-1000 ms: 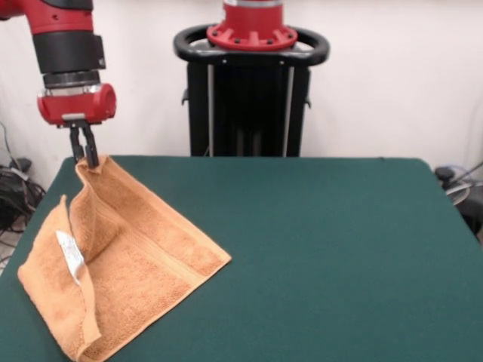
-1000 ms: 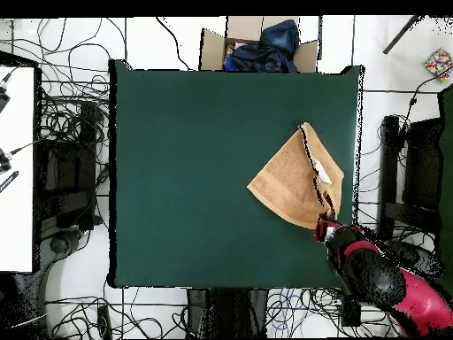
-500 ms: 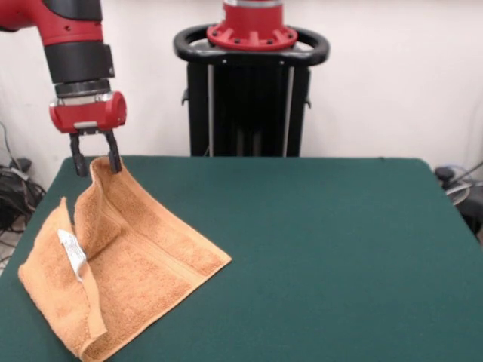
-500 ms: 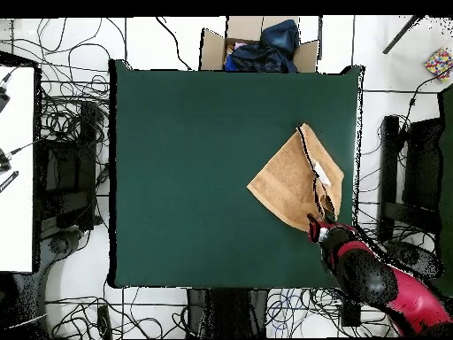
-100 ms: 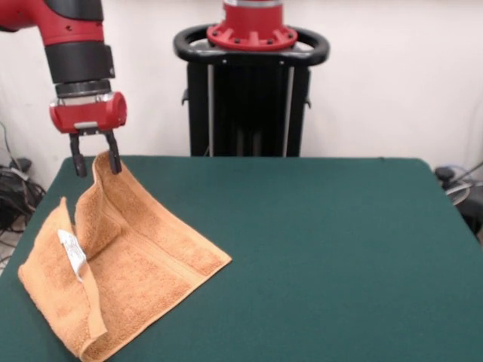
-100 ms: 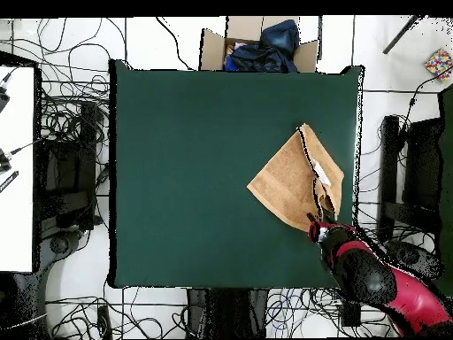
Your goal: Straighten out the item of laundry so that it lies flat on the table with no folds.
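The gripper hangs with its two fingers spread apart, straddling the raised corner of the orange-tan towel without pinching it; the cloth peak stands between and just above the tips, and from there the towel slopes down onto the green table, with one side turned up into a standing fold that carries a small white label. As I judge it, the main risk is that the unsupported peak slumps back on itself and adds a crease, or that the fingers, if they drop or travel sideways, snag the terry loops and drag the cloth into a worse bunch. The folded side also lies close to the table edge below the fingers, so a pull that way could send it over. Whether either tip actually touches the cloth cannot be told. In the overhead view the gripper shows at the raised corner, but the towel's underside and how many layers the fold holds stay hidden
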Controlling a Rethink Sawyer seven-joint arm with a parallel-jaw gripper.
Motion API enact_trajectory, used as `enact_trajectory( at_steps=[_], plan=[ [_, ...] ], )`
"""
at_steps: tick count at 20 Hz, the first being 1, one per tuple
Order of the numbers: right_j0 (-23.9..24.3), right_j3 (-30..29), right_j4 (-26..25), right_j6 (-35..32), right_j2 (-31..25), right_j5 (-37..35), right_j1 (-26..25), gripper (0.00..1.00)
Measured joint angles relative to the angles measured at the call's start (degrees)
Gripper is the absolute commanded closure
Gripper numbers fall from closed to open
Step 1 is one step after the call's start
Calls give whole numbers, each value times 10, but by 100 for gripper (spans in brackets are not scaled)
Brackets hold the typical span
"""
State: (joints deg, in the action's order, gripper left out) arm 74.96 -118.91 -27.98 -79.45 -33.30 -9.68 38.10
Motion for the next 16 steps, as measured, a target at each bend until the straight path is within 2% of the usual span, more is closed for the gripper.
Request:
enact_trajectory(
  at_steps=[6,11,13,16],
  plan=[
    [0,-5,1,0,-1,0,19,0],
    [2,-12,18,0,-15,-8,74,0],
    [0,-11,40,0,-30,-24,110,0],
    [-6,-6,53,0,-36,-39,126,0]
  ],
)
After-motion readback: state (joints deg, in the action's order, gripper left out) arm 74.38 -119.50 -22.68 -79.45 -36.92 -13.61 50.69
